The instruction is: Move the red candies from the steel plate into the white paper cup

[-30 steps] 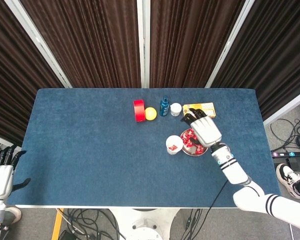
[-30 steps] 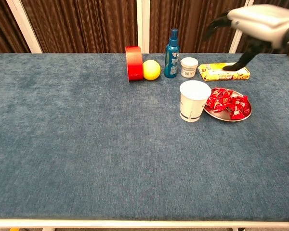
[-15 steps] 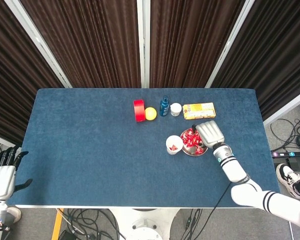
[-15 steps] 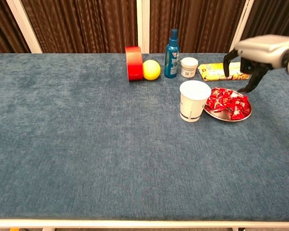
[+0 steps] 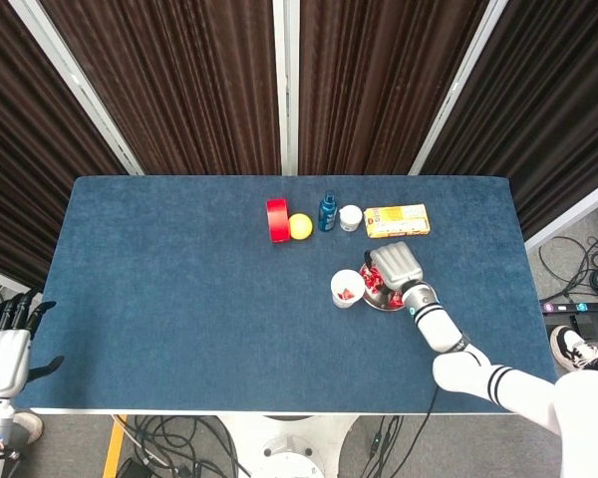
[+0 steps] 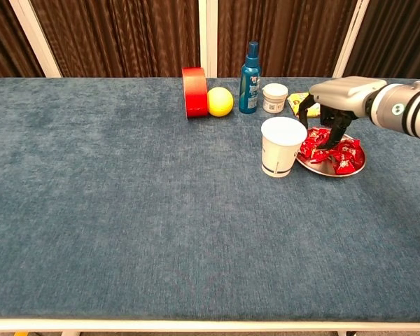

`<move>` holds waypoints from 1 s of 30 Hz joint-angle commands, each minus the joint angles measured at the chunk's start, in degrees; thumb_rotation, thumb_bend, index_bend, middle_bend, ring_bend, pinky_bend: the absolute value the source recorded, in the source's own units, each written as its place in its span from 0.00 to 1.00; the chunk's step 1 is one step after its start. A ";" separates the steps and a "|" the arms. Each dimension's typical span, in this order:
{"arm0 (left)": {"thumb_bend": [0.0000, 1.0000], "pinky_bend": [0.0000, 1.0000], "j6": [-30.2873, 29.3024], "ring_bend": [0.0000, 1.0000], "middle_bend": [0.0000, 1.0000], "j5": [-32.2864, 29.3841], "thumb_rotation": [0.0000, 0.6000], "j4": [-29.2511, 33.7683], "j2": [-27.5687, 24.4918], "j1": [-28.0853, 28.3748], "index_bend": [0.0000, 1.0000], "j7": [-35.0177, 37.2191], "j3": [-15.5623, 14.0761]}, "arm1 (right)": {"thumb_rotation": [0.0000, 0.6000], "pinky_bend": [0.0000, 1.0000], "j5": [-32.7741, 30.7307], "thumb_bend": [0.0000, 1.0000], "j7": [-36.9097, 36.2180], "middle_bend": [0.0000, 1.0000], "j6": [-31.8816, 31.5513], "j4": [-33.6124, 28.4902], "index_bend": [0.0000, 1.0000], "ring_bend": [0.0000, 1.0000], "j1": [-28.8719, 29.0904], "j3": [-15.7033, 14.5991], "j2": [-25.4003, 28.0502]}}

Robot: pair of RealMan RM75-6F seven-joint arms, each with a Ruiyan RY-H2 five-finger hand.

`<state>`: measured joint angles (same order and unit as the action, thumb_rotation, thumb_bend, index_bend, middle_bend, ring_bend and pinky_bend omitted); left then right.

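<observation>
Left hand idle off the near left table corner, fingers apart, holding nothing.

White paper cup upright, mouth open, just left of the round steel plate: a short carry, by my reading. A red wrapper shows inside it in the head view.

Red wrapped candies heaped on the plate.

Right hand palm-down over the heap, fingers curled into it, tips touching candies. Whether one is pinched, cannot tell.
</observation>
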<state>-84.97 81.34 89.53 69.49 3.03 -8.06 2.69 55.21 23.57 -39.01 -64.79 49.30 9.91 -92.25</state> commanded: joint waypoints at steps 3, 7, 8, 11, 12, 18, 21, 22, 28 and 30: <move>0.00 0.13 0.04 0.09 0.15 -0.11 1.00 0.03 0.04 -0.16 0.26 -0.12 -0.16 | 1.00 1.00 -0.54 0.16 -0.95 0.97 1.58 2.67 0.44 0.97 0.91 -0.49 -1.73; 0.00 0.13 -0.06 0.09 0.15 -0.21 1.00 0.04 0.05 -0.21 0.26 -0.13 -0.07 | 1.00 1.00 0.13 0.16 -1.91 0.97 2.35 3.50 0.45 0.97 1.10 -1.01 -2.25; 0.00 0.13 -0.01 0.09 0.15 -0.26 1.00 0.03 0.02 -0.18 0.26 -0.15 -0.04 | 1.00 1.00 0.30 0.16 -2.02 0.97 2.41 3.65 0.45 0.97 1.11 -1.17 -2.33; 0.00 0.13 0.00 0.09 0.15 -0.27 1.00 -0.01 0.02 -0.18 0.26 -0.16 -0.02 | 1.00 1.00 0.78 0.17 -2.69 0.97 2.53 3.79 0.45 0.97 1.15 -1.37 -2.53; 0.00 0.13 -0.02 0.09 0.15 -0.25 1.00 -0.04 0.05 -0.21 0.26 -0.12 -0.05 | 1.00 1.00 1.01 0.18 -2.82 0.97 2.49 3.87 0.45 0.97 1.27 -1.37 -2.66; 0.00 0.13 -0.22 0.09 0.15 -0.25 1.00 -0.34 0.17 -0.35 0.26 0.15 -0.02 | 1.00 1.00 0.99 0.23 -2.96 0.97 2.55 5.47 0.48 0.97 1.74 -1.41 -3.82; 0.00 0.13 -0.20 0.09 0.15 -0.41 1.00 -0.59 0.19 -0.46 0.26 0.34 -0.03 | 1.00 1.00 1.04 0.29 -2.98 0.97 2.64 6.79 0.51 0.97 2.02 -1.43 -4.69; 0.00 0.13 -0.23 0.09 0.15 -0.48 1.00 -0.70 0.22 -0.52 0.26 0.45 -0.02 | 1.00 1.00 1.02 0.30 -2.90 0.97 2.69 7.31 0.52 0.97 2.10 -1.50 -5.00; 0.00 0.13 -0.68 0.09 0.15 -0.49 1.00 -1.36 0.49 -0.84 0.26 1.03 0.03 | 1.00 1.00 1.12 0.38 -2.65 0.98 1.78 9.48 0.64 0.98 2.11 -1.43 -6.25; 0.00 0.13 -0.74 0.09 0.15 -0.53 1.00 -1.53 0.56 -0.90 0.26 1.19 0.05 | 1.00 1.00 1.29 0.39 -2.97 0.98 1.08 9.05 0.67 0.98 1.86 -1.13 -5.79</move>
<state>-85.69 80.82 88.00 70.03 2.15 -6.87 2.74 56.38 20.75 -37.63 -55.52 51.29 8.62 -98.24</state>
